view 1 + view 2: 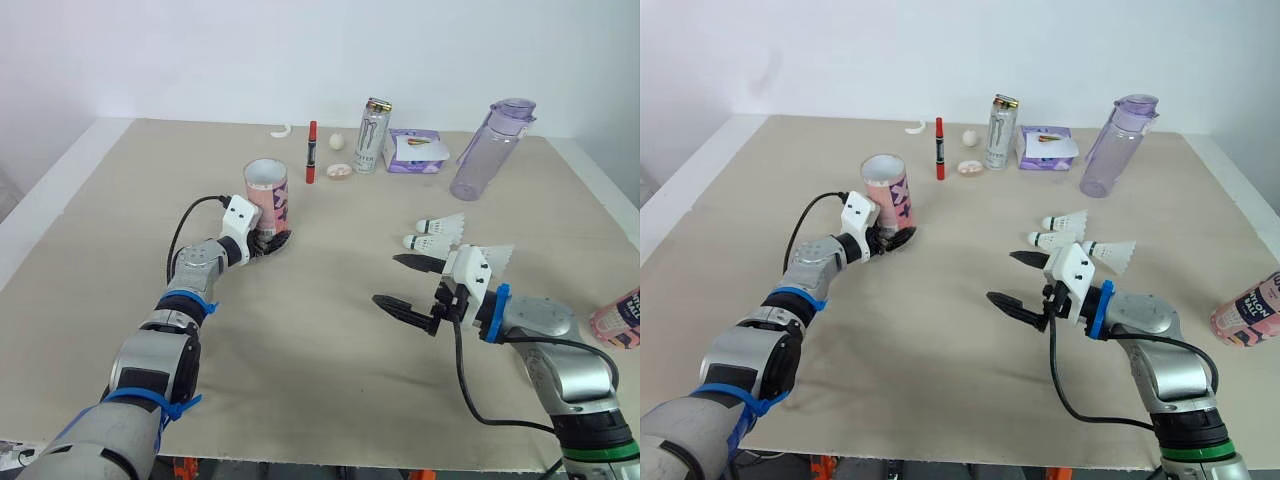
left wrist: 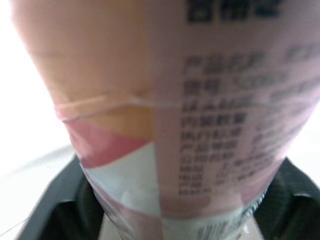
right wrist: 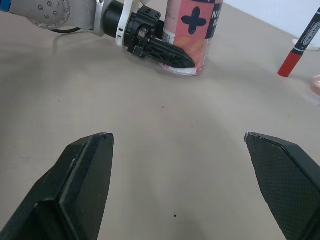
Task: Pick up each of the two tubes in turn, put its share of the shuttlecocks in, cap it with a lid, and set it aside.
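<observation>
A pink tube stands upright with its mouth open at the table's left middle. My left gripper is closing on its base, a black finger at each side. My right gripper hovers open and empty over the right middle of the table, its fingers pointing toward the tube. Three white shuttlecocks lie just behind it: one, another, and a third by the right wrist. A second pink tube stands upright at the right edge.
Along the back stand a drink can, a clear purple bottle and a tissue pack. A red marker, a small white ball, a small round pinkish piece and a white curved piece lie there too.
</observation>
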Robot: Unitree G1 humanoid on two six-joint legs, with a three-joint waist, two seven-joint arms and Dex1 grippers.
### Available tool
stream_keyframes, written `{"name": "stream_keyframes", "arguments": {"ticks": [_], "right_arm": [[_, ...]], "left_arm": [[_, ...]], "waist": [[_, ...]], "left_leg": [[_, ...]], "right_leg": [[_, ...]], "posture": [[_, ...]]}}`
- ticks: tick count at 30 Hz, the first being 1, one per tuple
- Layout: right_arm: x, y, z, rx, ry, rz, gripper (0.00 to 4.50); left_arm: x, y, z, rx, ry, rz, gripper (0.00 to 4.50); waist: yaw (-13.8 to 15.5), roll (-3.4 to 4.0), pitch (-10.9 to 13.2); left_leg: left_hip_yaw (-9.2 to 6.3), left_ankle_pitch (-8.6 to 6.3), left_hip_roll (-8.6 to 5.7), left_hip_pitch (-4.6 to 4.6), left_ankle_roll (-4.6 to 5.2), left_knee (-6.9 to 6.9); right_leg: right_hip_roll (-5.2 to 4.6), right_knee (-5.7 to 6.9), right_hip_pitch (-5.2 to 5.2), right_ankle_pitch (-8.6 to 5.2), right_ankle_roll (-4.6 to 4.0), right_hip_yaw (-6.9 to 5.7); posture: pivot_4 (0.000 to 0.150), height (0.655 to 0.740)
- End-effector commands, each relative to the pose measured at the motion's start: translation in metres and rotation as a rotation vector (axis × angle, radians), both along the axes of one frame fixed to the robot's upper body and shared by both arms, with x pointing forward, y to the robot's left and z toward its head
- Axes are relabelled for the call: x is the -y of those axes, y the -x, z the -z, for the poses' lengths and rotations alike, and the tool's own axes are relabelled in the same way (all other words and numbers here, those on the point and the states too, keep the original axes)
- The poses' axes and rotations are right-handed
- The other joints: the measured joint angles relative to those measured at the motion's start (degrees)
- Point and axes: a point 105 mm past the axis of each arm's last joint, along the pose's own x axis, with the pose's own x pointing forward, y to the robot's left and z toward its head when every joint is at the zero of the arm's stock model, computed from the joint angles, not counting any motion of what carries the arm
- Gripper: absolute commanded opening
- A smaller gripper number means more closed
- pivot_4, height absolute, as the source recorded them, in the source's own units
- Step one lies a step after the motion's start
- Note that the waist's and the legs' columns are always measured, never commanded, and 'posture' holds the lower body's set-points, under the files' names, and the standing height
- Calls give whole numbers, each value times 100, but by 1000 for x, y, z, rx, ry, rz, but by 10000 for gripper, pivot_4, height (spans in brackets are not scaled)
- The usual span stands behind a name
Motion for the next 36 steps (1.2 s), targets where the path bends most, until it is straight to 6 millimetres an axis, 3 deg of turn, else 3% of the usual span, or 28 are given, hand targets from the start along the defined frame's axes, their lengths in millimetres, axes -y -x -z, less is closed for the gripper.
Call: {"name": "stream_keyframes", "arguments": {"ticks": [1,5,9,16,22,29,36], "right_arm": [[0,4,-13,50,5,-14,45000],[-2,5,-13,50,2,-23,45000],[-7,15,-18,62,-38,-51,45000],[-29,57,-11,3,-56,-220,45000],[-30,66,-7,-24,-62,-266,45000],[-24,69,-10,-61,-121,-287,45000],[-23,68,-10,-56,-124,-293,45000]], "left_arm": [[-1,-3,-14,52,17,-1,32104],[-6,-1,-15,74,-2,-3,32104],[4,13,-16,158,-115,136,32104],[34,94,-1,201,-358,586,32104],[40,132,-1,106,-540,780,32104],[42,154,0,-31,-700,855,32104],[44,161,0,-90,-744,865,32104]], "waist": [[0,0,0],[0,0,0],[0,0,0],[-3,4,-3],[-8,3,-3],[-7,4,-5],[-5,4,-6]], "left_leg": [[0,0,0,0,0,0],[0,0,0,0,0,0],[0,0,1,0,0,-1],[0,-5,4,-2,-9,4],[3,-4,9,16,-7,10],[6,10,15,20,4,19],[4,10,16,20,4,15]], "right_leg": [[0,0,0,0,0,0],[0,0,0,1,-1,0],[1,1,0,2,-3,0],[-2,3,2,0,-7,0],[1,8,15,-2,2,4],[7,15,13,-13,-11,7],[11,15,13,-20,-11,7]], "posture": [[1500,7400],[1500,7400],[1500,7400],[1500,7400],[1500,7400],[1500,7400],[1500,7400]]}}
